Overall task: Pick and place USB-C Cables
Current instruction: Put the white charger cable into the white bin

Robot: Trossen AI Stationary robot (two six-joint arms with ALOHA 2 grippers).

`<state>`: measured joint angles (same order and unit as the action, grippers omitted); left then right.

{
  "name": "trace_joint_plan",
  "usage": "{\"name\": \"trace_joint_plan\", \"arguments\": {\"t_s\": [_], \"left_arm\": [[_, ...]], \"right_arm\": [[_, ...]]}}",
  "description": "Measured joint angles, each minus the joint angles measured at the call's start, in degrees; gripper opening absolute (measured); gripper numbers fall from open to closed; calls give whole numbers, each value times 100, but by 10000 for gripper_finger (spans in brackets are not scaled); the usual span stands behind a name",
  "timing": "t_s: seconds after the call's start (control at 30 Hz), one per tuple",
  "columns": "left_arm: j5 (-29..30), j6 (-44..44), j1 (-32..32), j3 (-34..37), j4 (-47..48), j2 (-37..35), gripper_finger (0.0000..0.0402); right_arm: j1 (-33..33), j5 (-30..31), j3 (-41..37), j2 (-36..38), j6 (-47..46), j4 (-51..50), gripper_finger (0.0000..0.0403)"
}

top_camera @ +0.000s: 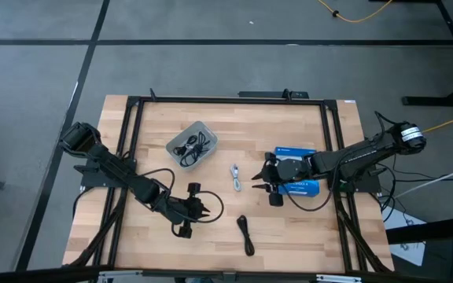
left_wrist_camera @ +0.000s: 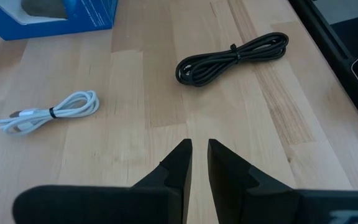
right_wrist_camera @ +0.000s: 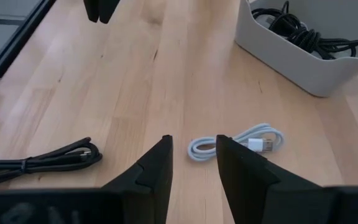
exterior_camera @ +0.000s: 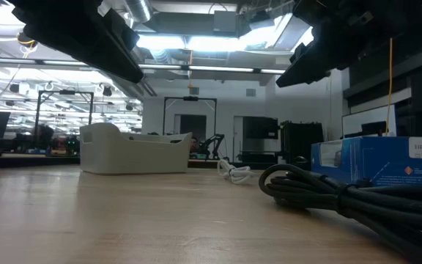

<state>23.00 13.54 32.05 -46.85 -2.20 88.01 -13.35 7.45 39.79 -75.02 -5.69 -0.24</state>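
Note:
A white coiled cable (top_camera: pixel 235 178) (right_wrist_camera: pixel 238 142) lies flat mid-table, between the grey tray and the blue box. A black coiled cable (top_camera: pixel 245 234) (left_wrist_camera: pixel 232 57) lies near the table's near edge. More dark cables (top_camera: pixel 191 148) (right_wrist_camera: pixel 303 31) lie bundled inside the grey tray (top_camera: pixel 203 128). My right gripper (top_camera: pixel 255 178) (right_wrist_camera: pixel 193 146) is open and hovers just right of the white cable, its fingers pointing at the cable's end. My left gripper (top_camera: pixel 208 211) (left_wrist_camera: pixel 199 148) hovers left of the black cable, with only a narrow gap between its fingers. Neither holds anything.
The blue box (top_camera: pixel 301 187) (left_wrist_camera: pixel 55 15) lies under my right arm, right of the white cable. The tray's wall (right_wrist_camera: pixel 303 68) stands toward the far left of the white cable. A black frame runs along the table's edges. Bare wood shows between the two loose cables.

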Motion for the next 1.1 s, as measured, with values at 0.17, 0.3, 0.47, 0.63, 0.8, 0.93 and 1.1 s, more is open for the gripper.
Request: {"name": "trace_joint_plan", "arguments": {"t_s": [0.17,0.3,0.47,0.63,0.8,0.93,1.1], "left_arm": [[0,0,0,0,-1,0,45],[2,0,0,0,-1,0,45],[4,0,-4,0,0,0,45],[4,-2,-4,0,-1,0,45],[0,-2,-2,-2,14,0,45],[-2,-2,-2,-2,18,0,45],[-2,-2,-2,-2,16,0,45]], "right_arm": [[1,-1,0,0,12,1,127],[1,-199,49,0,230,51,127],[-3,-583,407,-19,457,-30,127],[1,-445,750,-175,543,-191,127],[92,-124,1169,-456,144,-680,127],[202,-226,1454,-679,171,-1170,127],[309,-456,1683,-969,407,-1581,127]]}}
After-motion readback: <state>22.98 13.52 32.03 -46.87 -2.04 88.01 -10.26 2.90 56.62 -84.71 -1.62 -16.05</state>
